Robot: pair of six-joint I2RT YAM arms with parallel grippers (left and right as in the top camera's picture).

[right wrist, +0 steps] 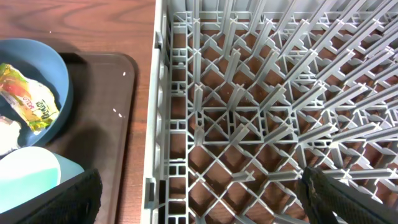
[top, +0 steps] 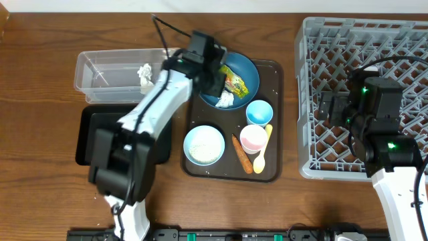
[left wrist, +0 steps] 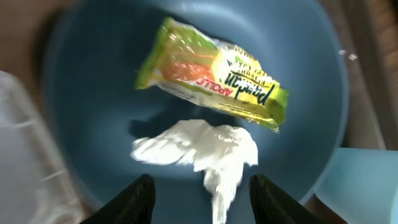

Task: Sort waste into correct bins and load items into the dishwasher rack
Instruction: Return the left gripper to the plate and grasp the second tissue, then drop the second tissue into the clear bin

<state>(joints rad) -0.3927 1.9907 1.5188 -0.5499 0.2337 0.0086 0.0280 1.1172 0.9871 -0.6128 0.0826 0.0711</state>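
Waste sorting is in hand, dishes not yet loaded. Left end effector [left wrist: 202,199] hangs over the dark blue plate [left wrist: 93,93], fingers spread, nothing pinched; the crumpled tissue [left wrist: 205,149] lies on the plate between the fingertips and just ahead of them. Wrapper [left wrist: 214,78] sits at 12 o'clock of that tissue in the wrist view, close beside it, perhaps touching. My read for the next move: drop straight down, close on the tissue alone, lift, then carry to the clear tub [top: 110,70] at 9 o'clock of the plate, where 1 tissue [top: 144,73] lies. Risk: snagging the wrapper along with it. The black tray [top: 93,130] sits at 7 o'clock, half under the left arm. On the brown serving tray [top: 276,120]: bowl [top: 204,145] with rice, carrot piece [top: 241,154], pink cup [top: 253,138], light blue cup [top: 259,112], spoon [top: 263,150], all crowded at 5 to 6 o'clock of the plate. Right end effector [right wrist: 202,196] hovers over the rack [top: 321,40] at 3 o'clock, fingers spread wide, empty.
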